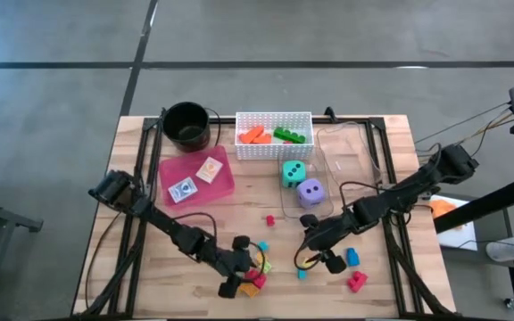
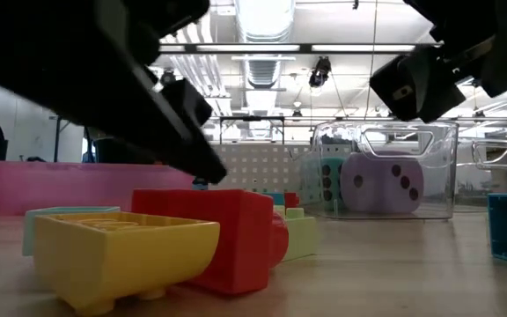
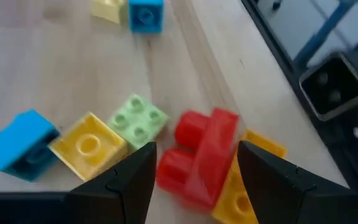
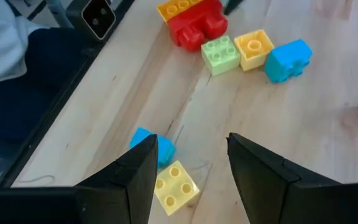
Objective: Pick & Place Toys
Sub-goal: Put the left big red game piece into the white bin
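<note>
Several toys already put away: orange and green plastic blocks in the white perforated basket, two small cards on the pink flat tray. Still loose on the wooden table: scattered small bricks. Roughly a third done, by estimate.

Left gripper low over the red plastic brick, fingers apart and straddling it, not clamped. Right gripper apart, empty, above a yellow studded brick.

Only from table height: dice inside a clear plastic bin, barely visible from overhead.
</note>
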Controlling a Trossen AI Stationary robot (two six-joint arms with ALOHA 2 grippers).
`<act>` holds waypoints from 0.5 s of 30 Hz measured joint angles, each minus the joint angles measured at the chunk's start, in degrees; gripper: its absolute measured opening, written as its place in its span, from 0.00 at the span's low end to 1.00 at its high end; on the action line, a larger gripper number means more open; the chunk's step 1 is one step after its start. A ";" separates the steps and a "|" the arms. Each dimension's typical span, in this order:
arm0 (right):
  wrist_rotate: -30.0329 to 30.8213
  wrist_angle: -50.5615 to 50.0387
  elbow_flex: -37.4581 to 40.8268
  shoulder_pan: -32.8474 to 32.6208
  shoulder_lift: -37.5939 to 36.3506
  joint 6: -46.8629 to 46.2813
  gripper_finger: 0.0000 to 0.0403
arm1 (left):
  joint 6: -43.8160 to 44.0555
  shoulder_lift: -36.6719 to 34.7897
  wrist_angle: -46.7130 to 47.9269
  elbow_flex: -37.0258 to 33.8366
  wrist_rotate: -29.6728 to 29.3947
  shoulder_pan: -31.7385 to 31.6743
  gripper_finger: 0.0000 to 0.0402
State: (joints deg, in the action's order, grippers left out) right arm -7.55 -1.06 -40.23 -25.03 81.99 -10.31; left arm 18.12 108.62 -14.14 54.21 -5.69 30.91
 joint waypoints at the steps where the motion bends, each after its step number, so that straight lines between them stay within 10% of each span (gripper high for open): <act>1: 0.00 0.08 0.00 -0.03 -0.04 -0.07 0.49 | -1.00 0.00 1.05 0.00 -0.02 0.27 0.57; 15: 0.04 1.86 0.00 -0.62 -0.12 -0.25 0.49 | -3.16 0.00 5.49 -0.17 -2.23 0.44 0.57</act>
State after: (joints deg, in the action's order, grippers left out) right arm -7.51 0.80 -40.23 -25.65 81.87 -10.57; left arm 14.95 108.62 -8.65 54.04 -7.92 31.35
